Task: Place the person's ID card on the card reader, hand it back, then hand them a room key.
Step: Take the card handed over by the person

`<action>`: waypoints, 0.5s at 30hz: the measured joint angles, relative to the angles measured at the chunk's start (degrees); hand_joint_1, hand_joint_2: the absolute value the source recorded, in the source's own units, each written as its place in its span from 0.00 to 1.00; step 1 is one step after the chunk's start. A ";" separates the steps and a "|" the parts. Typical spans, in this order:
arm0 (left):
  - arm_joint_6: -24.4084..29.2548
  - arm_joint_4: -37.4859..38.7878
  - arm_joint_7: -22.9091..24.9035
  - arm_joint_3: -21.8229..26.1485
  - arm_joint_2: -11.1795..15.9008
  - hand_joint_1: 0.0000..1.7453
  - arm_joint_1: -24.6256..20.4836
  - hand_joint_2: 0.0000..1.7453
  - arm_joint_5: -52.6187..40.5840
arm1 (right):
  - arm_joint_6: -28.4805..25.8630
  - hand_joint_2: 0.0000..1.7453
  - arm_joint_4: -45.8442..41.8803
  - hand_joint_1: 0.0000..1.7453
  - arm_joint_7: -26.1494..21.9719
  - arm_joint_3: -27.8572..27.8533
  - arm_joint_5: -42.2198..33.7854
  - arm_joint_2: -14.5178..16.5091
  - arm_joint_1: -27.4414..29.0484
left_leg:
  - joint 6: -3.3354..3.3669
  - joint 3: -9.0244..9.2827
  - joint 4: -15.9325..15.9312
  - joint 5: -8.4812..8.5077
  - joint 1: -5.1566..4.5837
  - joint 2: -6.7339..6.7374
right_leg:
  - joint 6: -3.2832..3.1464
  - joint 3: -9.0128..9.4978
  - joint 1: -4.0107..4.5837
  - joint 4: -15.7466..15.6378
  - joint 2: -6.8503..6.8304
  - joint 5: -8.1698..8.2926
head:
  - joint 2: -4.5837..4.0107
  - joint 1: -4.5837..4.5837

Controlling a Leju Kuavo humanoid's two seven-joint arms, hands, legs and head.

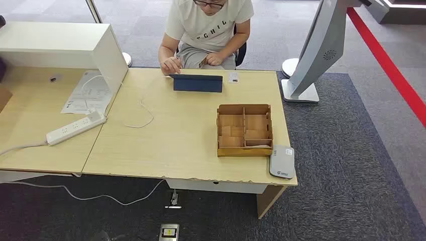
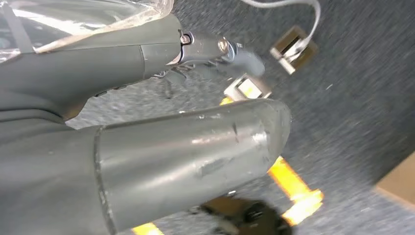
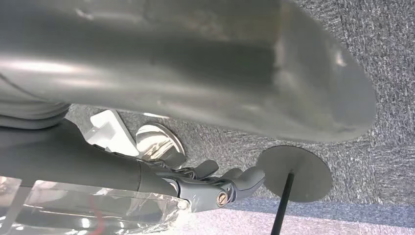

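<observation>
One wooden box (image 1: 244, 130) with several compartments sits right of centre on the table (image 1: 166, 145); cards are seen inside, too indistinct to be counted. One card reader (image 1: 282, 161) lies just below-right of it. One ID card (image 1: 233, 77) lies at upper centre beside a tablet (image 1: 197, 83). The left hand (image 2: 215, 54) and right hand (image 3: 215, 183) are seen empty, fingers apart.

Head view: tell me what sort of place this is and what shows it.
Probably a mock hotel check-in desk in an office or lab. A person sits across the wooden desk, which carries a white card reader at its near corner, a compartmented wooden box and a tablet, on grey carpet.
</observation>
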 joint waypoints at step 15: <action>23.67 -0.07 1.52 27.55 -0.12 0.00 -1.18 0.00 -3.52 | -2.84 0.00 0.05 0.00 1.16 -0.88 0.29 0.43 0.07 | 0.04 0.04 -0.08 0.04 -0.06 -0.01 | -0.03 -0.02 0.02 0.02 0.09 0.03 | 0.00 -0.11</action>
